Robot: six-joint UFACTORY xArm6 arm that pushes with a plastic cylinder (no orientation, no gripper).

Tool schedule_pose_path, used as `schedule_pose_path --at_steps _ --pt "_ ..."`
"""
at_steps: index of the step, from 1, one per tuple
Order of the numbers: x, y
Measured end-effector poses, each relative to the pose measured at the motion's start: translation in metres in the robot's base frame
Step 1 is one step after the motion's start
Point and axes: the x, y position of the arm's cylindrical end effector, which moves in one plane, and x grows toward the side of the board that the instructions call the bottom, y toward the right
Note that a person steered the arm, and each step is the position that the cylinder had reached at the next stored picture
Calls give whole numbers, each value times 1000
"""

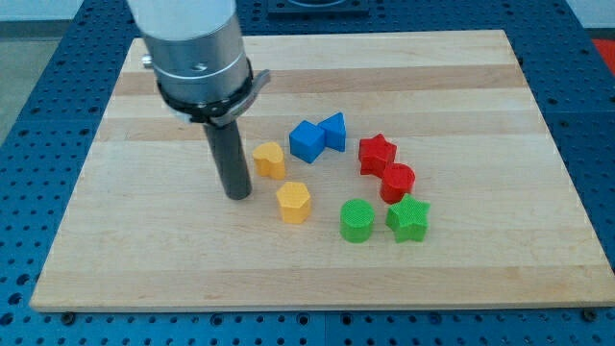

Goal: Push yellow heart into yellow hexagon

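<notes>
Nearest you on the bench (pixel 115 259), toward the view's bottom, the green cylinder (pixel 356 220) and green star (pixel 408 219) sit side by side, with the hexagon (pixel 294 202) to their left, apart from them. Just above the hexagon, slightly to the view's left and not touching it, lies the heart (pixel 270 160). Your rod carries no hand, so nothing spreads or pinches; my tip (pixel 238 195) rests on the wood just left of the heart and a little lower. From that spot a straight shove would likely send the heart toward the blue blocks (pixel 317 137). Swing the tip round to the heart's upper-left side first, then push down and slightly right, slowly, keeping the contact centred so the heart does not spin off. Farther right, the red star (pixel 377 154) and red cylinder (pixel 397 182) stand clear.
</notes>
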Motion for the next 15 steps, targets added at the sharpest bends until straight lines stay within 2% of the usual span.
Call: schedule_pose_path --at_steps 1,3,4,6,7,8,9,10,12,13,15 --pt "0 32" --pt "45 36" --pt "42 19" --pt "-5 -102" --pt "-47 -100" --pt "-71 -71" --pt "-72 -29" --pt "-62 -20" --pt "-6 -20" --pt "-17 -30" --pt "-83 -30"
